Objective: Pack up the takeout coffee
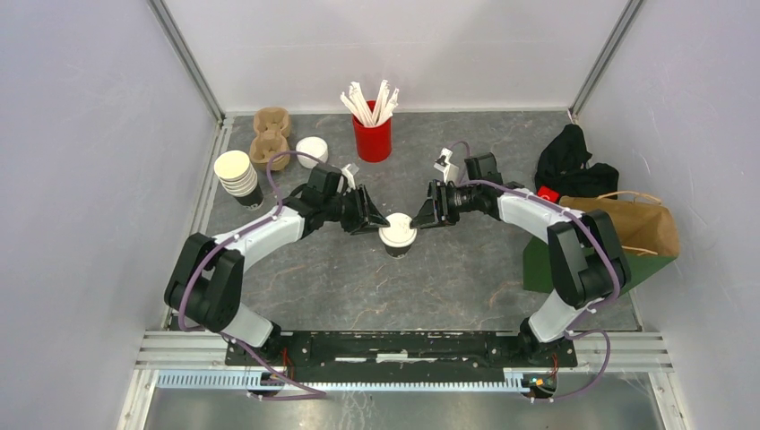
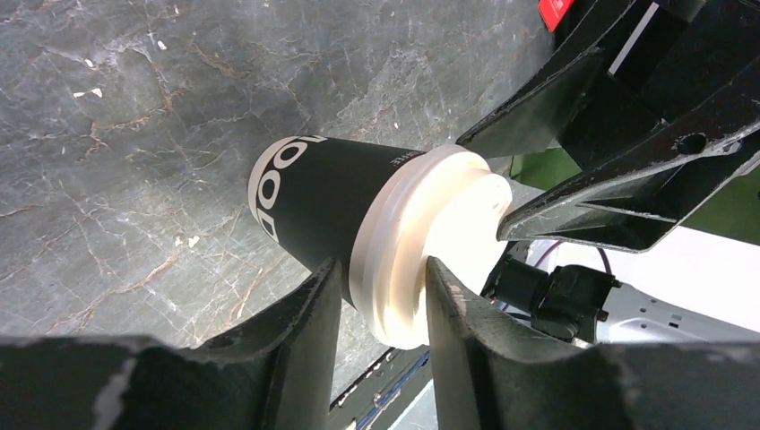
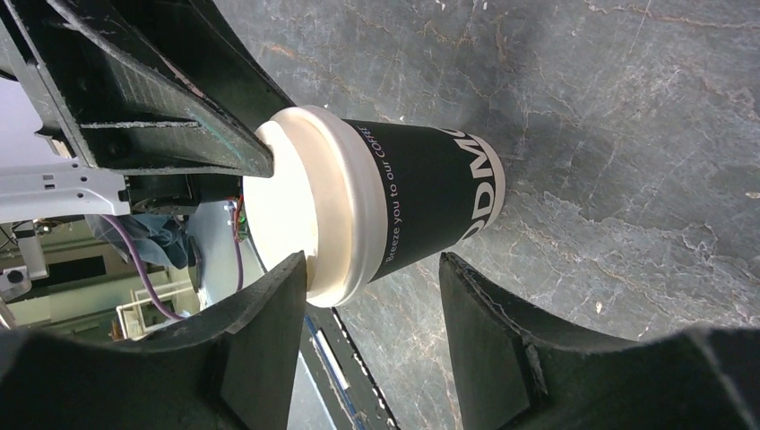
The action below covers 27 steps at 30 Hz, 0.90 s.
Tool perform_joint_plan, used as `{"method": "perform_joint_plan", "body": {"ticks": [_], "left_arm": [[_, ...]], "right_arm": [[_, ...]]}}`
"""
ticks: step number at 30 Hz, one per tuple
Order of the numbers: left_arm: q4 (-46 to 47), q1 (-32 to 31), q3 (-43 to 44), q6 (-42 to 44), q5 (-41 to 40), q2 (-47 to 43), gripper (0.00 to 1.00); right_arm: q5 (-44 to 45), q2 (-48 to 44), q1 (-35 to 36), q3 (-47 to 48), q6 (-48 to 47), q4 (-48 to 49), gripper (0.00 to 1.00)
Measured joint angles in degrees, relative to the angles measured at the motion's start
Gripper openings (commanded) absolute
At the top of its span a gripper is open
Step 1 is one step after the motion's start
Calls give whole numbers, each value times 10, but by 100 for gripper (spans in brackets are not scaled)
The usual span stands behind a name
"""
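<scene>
One takeout coffee (image 1: 397, 235), a black paper cup with a white sip lid, stands upright at the table's middle. My left gripper (image 1: 375, 220) reaches it from the left. In the left wrist view the gripper (image 2: 381, 267) is partly open at the cup's lid (image 2: 421, 251), one finger under the rim and one at the lid's side. My right gripper (image 1: 419, 215) comes from the right. In the right wrist view it (image 3: 372, 260) is open astride the cup (image 3: 430, 193): one finger meets the lid (image 3: 309, 210), the other stands off the black wall.
At the back stand a red holder of white sticks (image 1: 372, 139), a cardboard cup carrier (image 1: 271, 134), a stack of white lids (image 1: 312, 150) and a stack of lidless cups (image 1: 237, 175). A green paper bag (image 1: 632, 224) and a black cloth (image 1: 569, 161) lie at the right.
</scene>
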Motion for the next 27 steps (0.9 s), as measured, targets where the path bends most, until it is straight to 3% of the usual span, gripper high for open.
{"method": "perform_joint_plan", "body": {"ticks": [6,11,14,19,27], "left_arm": [[-11,0,-2,0,1,-4,81],[-46,0,11,0,5,-7,91],[-58,0,17,0,16,-21,88],[-66,-3,16,0,34,-45,67],[-68,-6,-3,0,38,-44,50]], "right_arm": [[-6,1,0,0,3,4,71],[-3,-3,2,0,3,3,72],[-1,-6,7,0,3,3,72],[-1,-7,12,0,3,2,72],[3,-7,14,0,3,2,71]]}}
